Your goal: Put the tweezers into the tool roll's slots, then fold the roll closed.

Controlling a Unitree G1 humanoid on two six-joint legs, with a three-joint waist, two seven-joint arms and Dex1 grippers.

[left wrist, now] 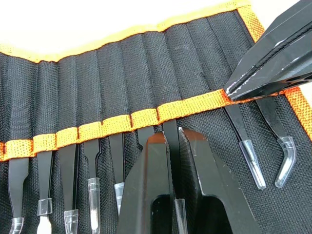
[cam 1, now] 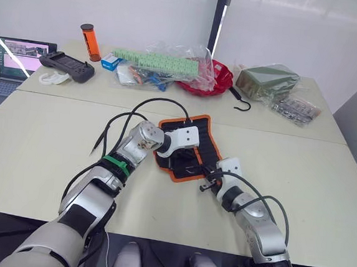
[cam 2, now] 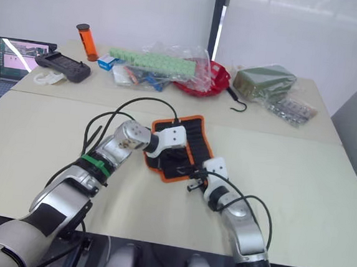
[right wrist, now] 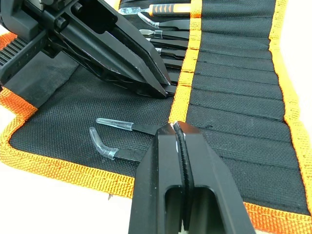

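Left pincer (left wrist: 171, 141) grips a tweezer (left wrist: 170, 134) (slotted) in the tool roll (left wrist: 122, 63).

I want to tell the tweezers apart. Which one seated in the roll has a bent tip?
The outermost tweezers, next to the tool roll's orange side edging. Its capped tip curves sideways; the neighbour ends straight, but the tweezers beside the orange-handled tool have a curved tip too.

no legible text, labels, brands or numbers anywhere, laptop (cam 1: 24, 58) screen lit at the table's far left corner but content too small to read, blue box (cam 1: 111, 61) markings unreadable, orange tube (cam 1: 90, 42) unmarked as far as visible
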